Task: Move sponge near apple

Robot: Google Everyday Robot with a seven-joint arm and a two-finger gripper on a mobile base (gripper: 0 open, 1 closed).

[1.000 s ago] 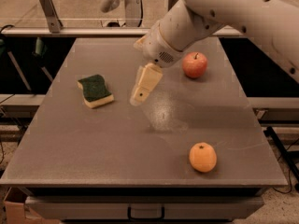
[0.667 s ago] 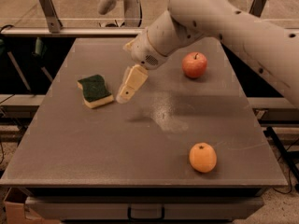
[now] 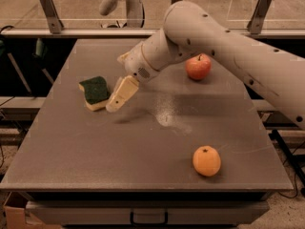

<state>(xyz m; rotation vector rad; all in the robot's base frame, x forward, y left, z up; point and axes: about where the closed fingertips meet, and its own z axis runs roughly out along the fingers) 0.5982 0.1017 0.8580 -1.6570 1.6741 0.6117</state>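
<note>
So here's where I'm at: my gripper (image 3: 119, 97) is hanging low over the left-rear part of the table (image 3: 143, 171), pointing down and to the left, and the sponge (image 3: 94, 90) is sitting just beside its tip, on the left. It's lying flat, green side up. I'm reading its long axis as running roughly front to back with a bit of a skew, but from this angle that's a guess.

The bit that matters is that the apple (image 3: 198, 67) is sitting way off to the right of the sponge and slightly further back, well apart from it, with my arm (image 3: 224, 42) lying between the two. The sponge needs to go right, and right now I'm on its right side, the apple side. I'm thinking I need to get over the top of it and grab it rather than nudge it from here.

The gripper is wide open, and it's holding nothing as far as I can see.

Stuff I'm not managing to make out:
- whether the tip is touching the sponge's right edge or just overlapping it in view
- my arm is getting cut off at the right edge

There's an orange (image 3: 207, 161) sitting near the front right, well clear of all this.
</note>
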